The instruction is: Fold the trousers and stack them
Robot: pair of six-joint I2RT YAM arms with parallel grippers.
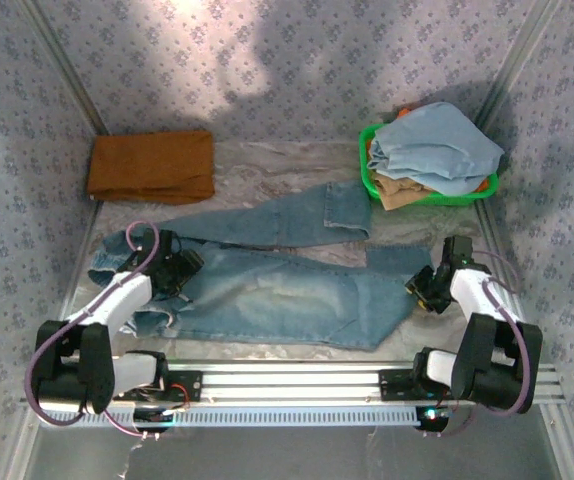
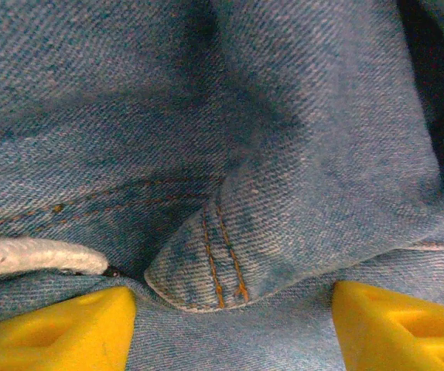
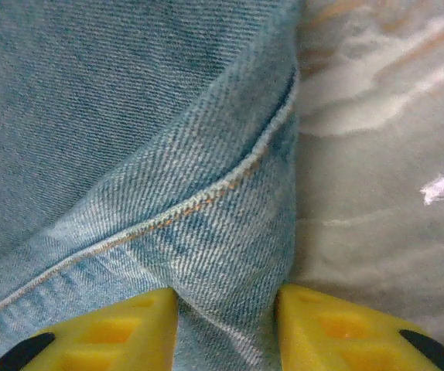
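Jaws of the left gripper stand wide apart. Its yellow fingertips rest low against the denim with nothing pinched between them. In the gap lies a rounded flap of cloth with two rows of orange stitching, and a white fuzzy strip lies just beside the left fingertip. In the overhead view this gripper sits over the waist end of the cloth.

The right gripper is closed in on a folded hem edge. Denim fills the narrow space between its two yellow fingertips and touches both. Seen from above, it sits at the far right end of the lower leg.

Both grippers are on the trousers, a pair of mid-blue denim jeans with faded whitish thighs. They lie spread flat across the near half of the silvery table. The waist is to the left and one leg runs right. The other leg angles up, and its hem ends near a green plastic basket.

That basket holds a crumpled pale grey-blue garment on top of a tan one. A folded orange-brown garment lies at the far left, only a narrow gap from the jeans.
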